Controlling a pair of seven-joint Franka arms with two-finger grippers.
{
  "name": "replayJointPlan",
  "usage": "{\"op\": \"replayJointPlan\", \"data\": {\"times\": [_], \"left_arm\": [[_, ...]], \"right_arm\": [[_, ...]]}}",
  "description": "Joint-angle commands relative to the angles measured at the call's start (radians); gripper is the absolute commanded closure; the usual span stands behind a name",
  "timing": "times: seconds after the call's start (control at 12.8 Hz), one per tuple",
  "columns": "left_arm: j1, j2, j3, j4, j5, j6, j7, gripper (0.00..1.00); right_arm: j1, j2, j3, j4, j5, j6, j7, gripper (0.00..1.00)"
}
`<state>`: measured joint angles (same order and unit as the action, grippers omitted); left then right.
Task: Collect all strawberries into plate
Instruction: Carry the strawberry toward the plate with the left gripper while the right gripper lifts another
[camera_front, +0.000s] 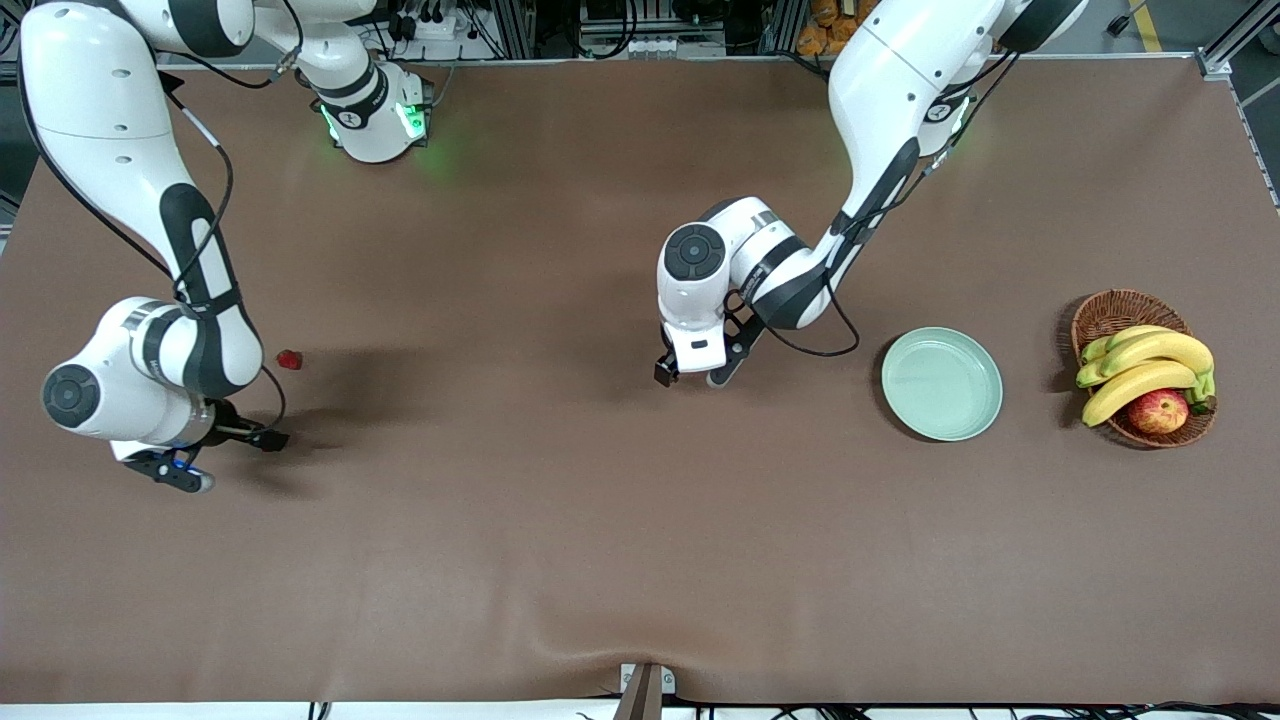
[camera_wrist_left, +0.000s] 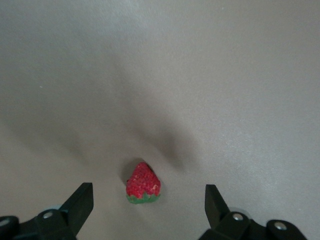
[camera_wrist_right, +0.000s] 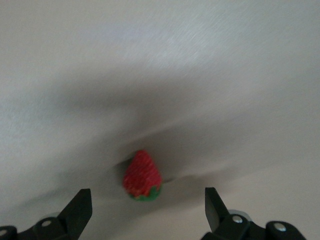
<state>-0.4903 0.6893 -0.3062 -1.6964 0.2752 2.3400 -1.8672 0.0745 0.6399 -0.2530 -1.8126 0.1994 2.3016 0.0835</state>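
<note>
- Your left gripper (camera_wrist_left: 149, 205) stands open, low over mid-table, straddling a strawberry (camera_wrist_left: 143, 183) lying flat, tip pointing away from the fingers.
- Your right gripper (camera_wrist_right: 148, 206), also open, frames another strawberry (camera_wrist_right: 142, 177) likewise.
- Plate (camera_front: 941, 383) sits beside the basket (camera_front: 1120, 312).

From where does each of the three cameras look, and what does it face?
Front: high across the table, facing both arms, the plate, a basket and one strawberry.
Left wrist: above the cloth; open left gripper around a strawberry.
Right wrist: the same, open right gripper, another strawberry.
Shared: both grippers also show in the front view.
</note>
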Motion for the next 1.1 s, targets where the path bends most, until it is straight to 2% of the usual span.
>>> {"op": "replayJointPlan", "data": {"times": [0.0, 0.08, 0.16, 0.23, 0.31, 0.55, 0.78, 0.86, 0.94, 1.02], "left_arm": [[-0.020, 0.029, 0.009, 0.015, 0.024, 0.035, -0.043, 0.08], [-0.024, 0.029, 0.009, 0.012, 0.024, 0.035, -0.044, 0.10], [-0.024, 0.032, 0.010, 0.011, 0.024, 0.035, -0.044, 0.13], [-0.024, 0.041, 0.010, 0.011, 0.024, 0.035, -0.043, 0.15], [-0.025, 0.047, 0.010, 0.012, 0.025, 0.035, -0.043, 0.19], [-0.024, 0.050, 0.010, 0.011, 0.029, 0.035, -0.043, 0.42], [-0.016, 0.055, 0.012, 0.014, 0.029, 0.033, -0.041, 0.73], [-0.014, 0.053, 0.013, 0.015, 0.029, 0.033, -0.038, 0.88], [-0.011, 0.046, 0.015, 0.017, 0.029, 0.032, -0.032, 1.00], [-0.001, 0.035, 0.016, 0.021, 0.029, 0.025, -0.030, 1.00]], "right_arm": [[-0.002, -0.019, 0.021, -0.051, 0.025, 0.025, -0.015, 0.00], [-0.001, -0.019, 0.021, -0.051, 0.025, 0.025, -0.015, 0.14], [-0.001, -0.019, 0.021, -0.051, 0.025, 0.027, -0.015, 0.42], [-0.005, -0.020, 0.021, -0.047, 0.025, 0.030, -0.015, 0.55], [-0.012, -0.023, 0.021, -0.044, 0.023, 0.035, -0.015, 0.61], [-0.016, -0.020, 0.021, -0.044, 0.023, 0.093, -0.016, 0.61], [-0.018, -0.022, 0.020, -0.037, 0.021, 0.110, -0.018, 0.61], [-0.019, -0.025, 0.020, -0.033, 0.021, 0.108, -0.018, 0.62], [-0.024, -0.029, 0.020, -0.033, 0.021, 0.107, -0.018, 0.68], [-0.022, -0.031, 0.020, -0.031, 0.020, 0.108, -0.022, 0.75]]}}
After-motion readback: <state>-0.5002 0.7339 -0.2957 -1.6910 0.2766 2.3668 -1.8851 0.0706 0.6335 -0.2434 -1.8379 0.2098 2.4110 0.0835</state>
